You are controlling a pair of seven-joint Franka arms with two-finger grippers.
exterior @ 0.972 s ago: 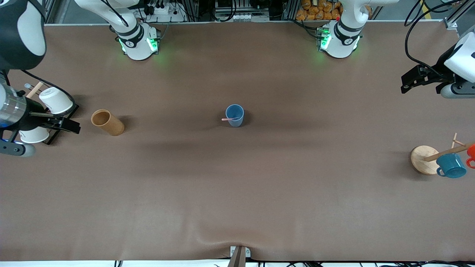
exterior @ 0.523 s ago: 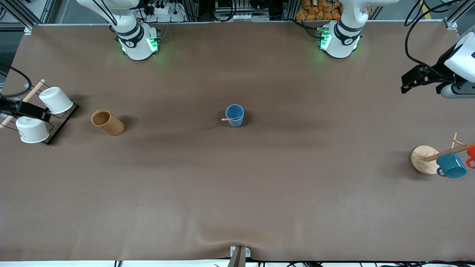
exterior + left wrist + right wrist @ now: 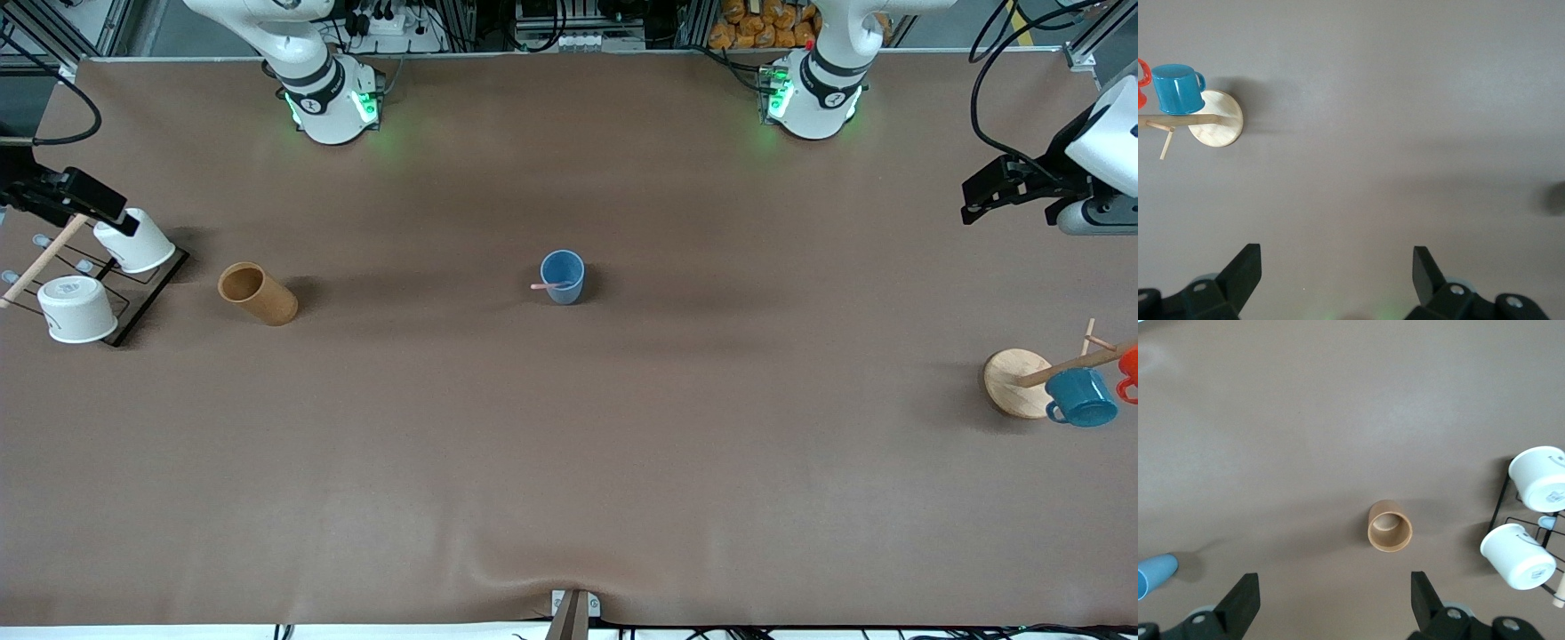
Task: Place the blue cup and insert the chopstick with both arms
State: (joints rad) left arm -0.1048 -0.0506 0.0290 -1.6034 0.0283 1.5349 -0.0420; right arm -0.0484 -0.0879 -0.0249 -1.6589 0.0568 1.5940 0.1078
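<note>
The light-blue cup (image 3: 563, 276) stands upright at the middle of the table. The thin pale pink chopstick (image 3: 548, 285) rests in it, one end sticking out over the rim. An edge of the cup shows in the right wrist view (image 3: 1154, 575). My left gripper (image 3: 978, 197) is open and empty, up in the air over the left arm's end of the table; its fingers (image 3: 1245, 268) frame bare table. My right gripper (image 3: 89, 203) is open and empty, high over the white-cup rack at the right arm's end (image 3: 1331, 603).
A brown cardboard cylinder (image 3: 257, 292) stands between the cup and a black wire rack (image 3: 147, 292) holding two white cups (image 3: 75, 308). A wooden mug stand (image 3: 1016, 382) with a teal mug (image 3: 1081, 396) and an orange one sits at the left arm's end.
My right arm has pulled back, from high over the white-cup rack toward the table's edge. The left arm, cup and chopstick have not moved.
</note>
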